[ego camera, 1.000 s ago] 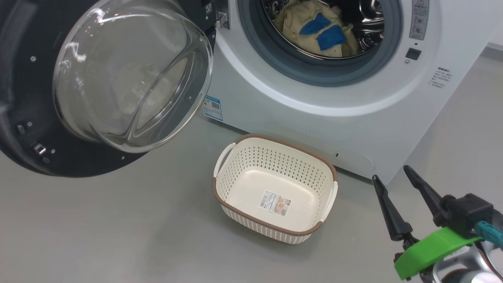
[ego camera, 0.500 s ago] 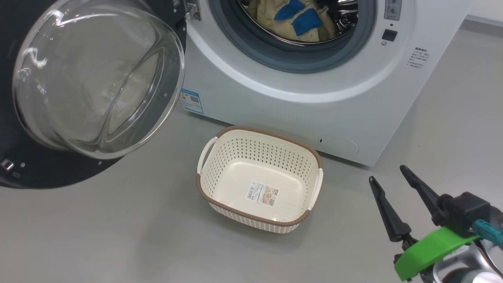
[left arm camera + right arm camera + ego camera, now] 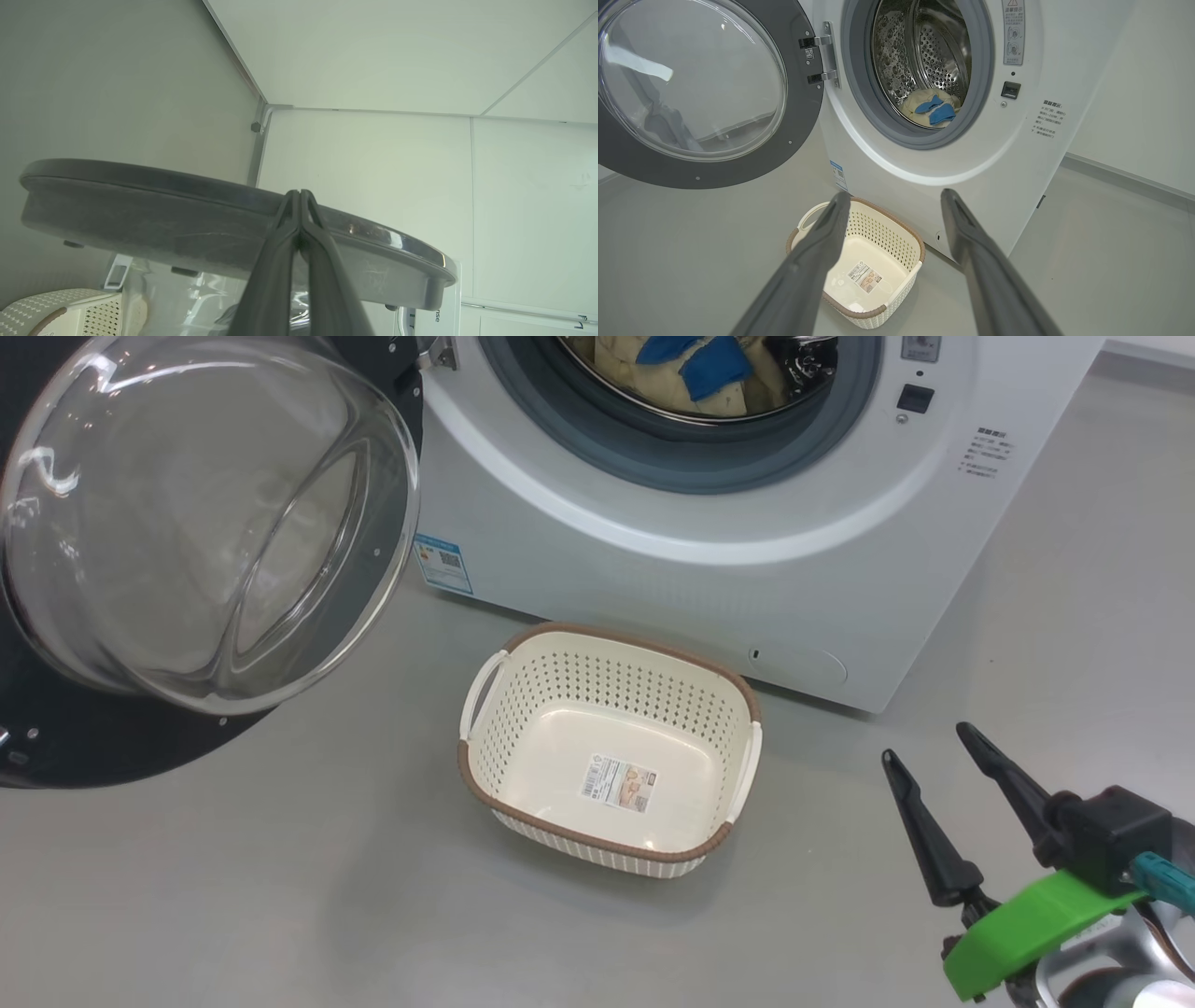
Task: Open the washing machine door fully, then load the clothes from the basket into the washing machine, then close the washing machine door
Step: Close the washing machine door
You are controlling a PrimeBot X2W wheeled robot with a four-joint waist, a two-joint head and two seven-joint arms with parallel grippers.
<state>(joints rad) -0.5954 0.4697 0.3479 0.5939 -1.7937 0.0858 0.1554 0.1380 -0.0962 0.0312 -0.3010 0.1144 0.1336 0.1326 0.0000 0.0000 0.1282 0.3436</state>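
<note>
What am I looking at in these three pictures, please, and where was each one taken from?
This is a wheeled robot with two arms, each ending in a two-fingered gripper. The head view looks down from its head: a washer with its door swung open, clothes in the drum, and an empty basket on the floor. The right gripper, lower right, is open and holds nothing. The right wrist view looks along that gripper's fingers at the same scene. The left wrist view looks along the left gripper, shut, its tips at the door's rim.
</note>
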